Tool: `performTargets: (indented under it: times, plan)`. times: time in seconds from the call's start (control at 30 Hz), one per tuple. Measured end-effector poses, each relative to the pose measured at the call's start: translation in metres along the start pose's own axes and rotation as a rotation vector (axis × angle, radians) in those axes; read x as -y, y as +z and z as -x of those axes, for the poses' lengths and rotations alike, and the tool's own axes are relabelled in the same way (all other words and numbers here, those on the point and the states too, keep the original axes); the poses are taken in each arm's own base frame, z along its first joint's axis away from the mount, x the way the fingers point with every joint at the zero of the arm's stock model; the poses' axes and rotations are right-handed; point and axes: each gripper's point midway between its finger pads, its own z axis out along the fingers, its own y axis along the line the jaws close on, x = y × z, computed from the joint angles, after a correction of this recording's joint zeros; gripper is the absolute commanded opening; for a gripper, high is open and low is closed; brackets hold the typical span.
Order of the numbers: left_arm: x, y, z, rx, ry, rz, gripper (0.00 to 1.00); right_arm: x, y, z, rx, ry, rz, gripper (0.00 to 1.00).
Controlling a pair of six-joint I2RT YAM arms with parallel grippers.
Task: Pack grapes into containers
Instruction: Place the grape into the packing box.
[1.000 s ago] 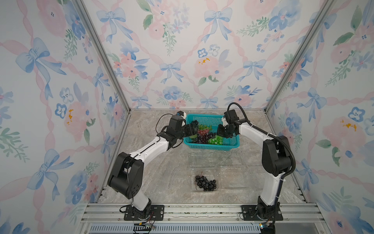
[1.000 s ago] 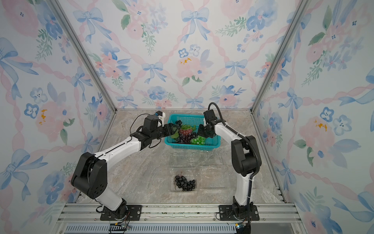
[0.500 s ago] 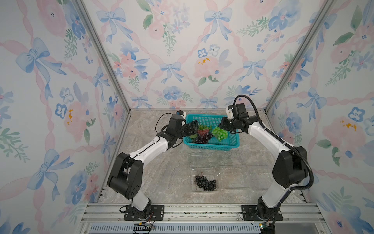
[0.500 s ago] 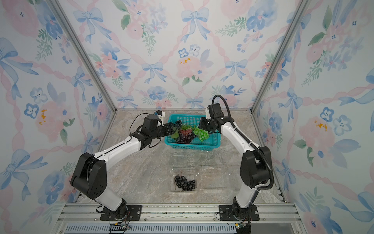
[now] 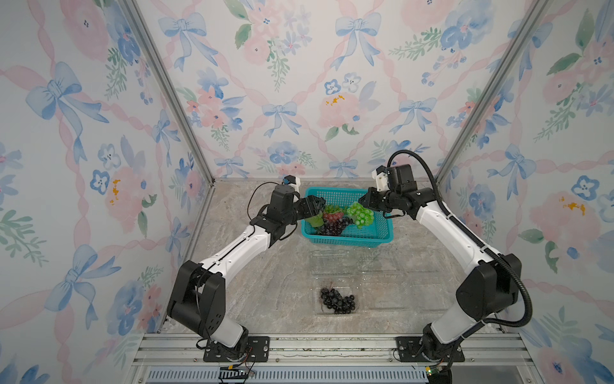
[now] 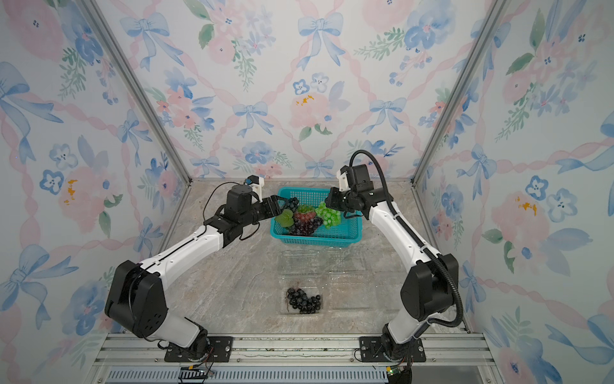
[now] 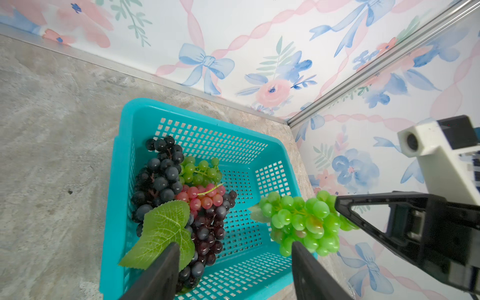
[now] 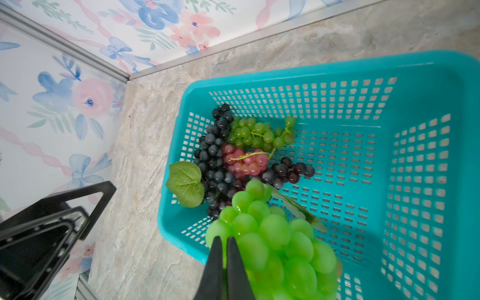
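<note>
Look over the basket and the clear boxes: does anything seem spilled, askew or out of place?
Nothing looks spilled or damaged. One small oddity: a green leaf drapes over the rim of the teal basket.

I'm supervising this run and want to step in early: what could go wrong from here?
The right gripper grips the green bunch only at its edge, so it may slip or swing on the way to the empty clear container. The left gripper hovers open over the basket close by; the bunch could brush it.
</note>
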Motion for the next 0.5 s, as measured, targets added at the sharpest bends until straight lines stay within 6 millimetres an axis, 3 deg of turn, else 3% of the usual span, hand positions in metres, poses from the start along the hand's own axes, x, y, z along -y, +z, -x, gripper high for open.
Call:
performTargets:
  times: [0.27, 0.5]
  plan:
    - [0.008, -0.021, 0.018, 0.064, 0.007, -0.009, 0.71, -0.046, -0.042, -0.010, 0.017, -0.090, 0.071, 0.00]
    - [0.003, -0.032, 0.017, 0.082, 0.006, 0.004, 0.71, -0.093, -0.087, -0.037, 0.013, -0.200, 0.145, 0.00]
